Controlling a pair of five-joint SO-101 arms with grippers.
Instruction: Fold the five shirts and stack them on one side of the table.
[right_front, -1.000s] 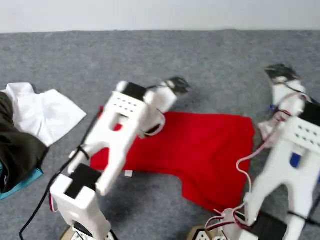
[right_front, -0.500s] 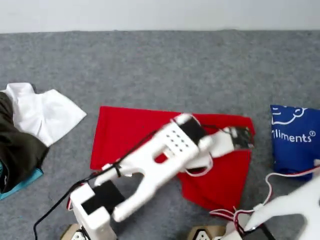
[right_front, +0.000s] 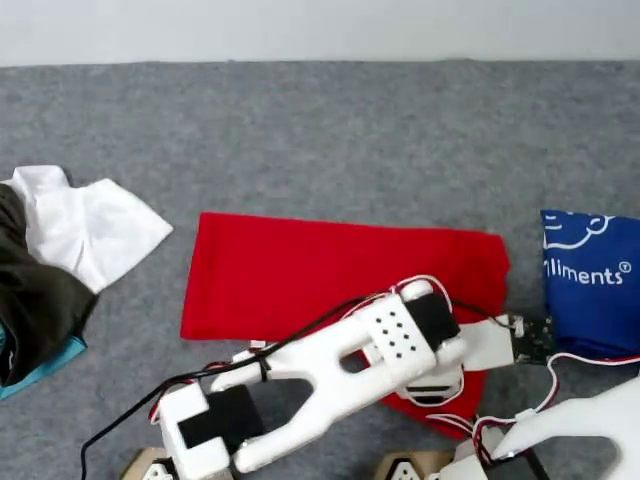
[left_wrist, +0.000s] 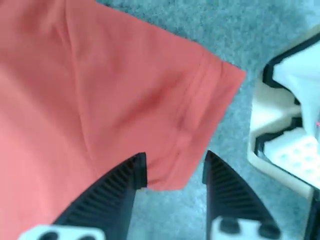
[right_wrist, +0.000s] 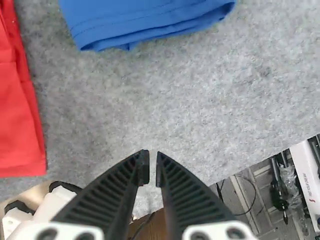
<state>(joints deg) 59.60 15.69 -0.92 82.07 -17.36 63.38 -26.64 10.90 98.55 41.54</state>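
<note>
Nearest, at the table's front edge, the white plastic left arm (right_front: 340, 370) stretches from its base across the lower hem of the red shirt (right_front: 330, 275). A black cable runs along it. The right arm (right_front: 590, 420) lies low at the front right corner, trailing red and white wires.

The right gripper (right_wrist: 149, 167) hangs over bare grey surface near that edge. Its two black, ribbed, wedge-shaped fingers (right_wrist: 125, 185) are drawn together to a thin slit and hold nothing.

The left gripper (left_wrist: 175, 167) is over the red shirt's sleeve, by the shirt's right front corner. Its jaws are spread, and the stitched sleeve hem lies in the gap between them, not pinched.

The red shirt is smooth knit, spread flat in a wide, roughly rectangular shape mid-table, with a soft crease running through the sleeve.

Just right of it, apart by a strip of grey, sits the blue shirt (right_front: 595, 290). It is folded into a neat block with white print on top and rounded folded edges.

At the left edge a rumpled pile holds a white shirt (right_front: 95, 225), with a dark shirt (right_front: 35, 290) on it and a teal edge (right_front: 45, 368) beneath.

The table (right_front: 400, 140) is covered in grey, felt-like fabric that runs back to a pale wall.
</note>
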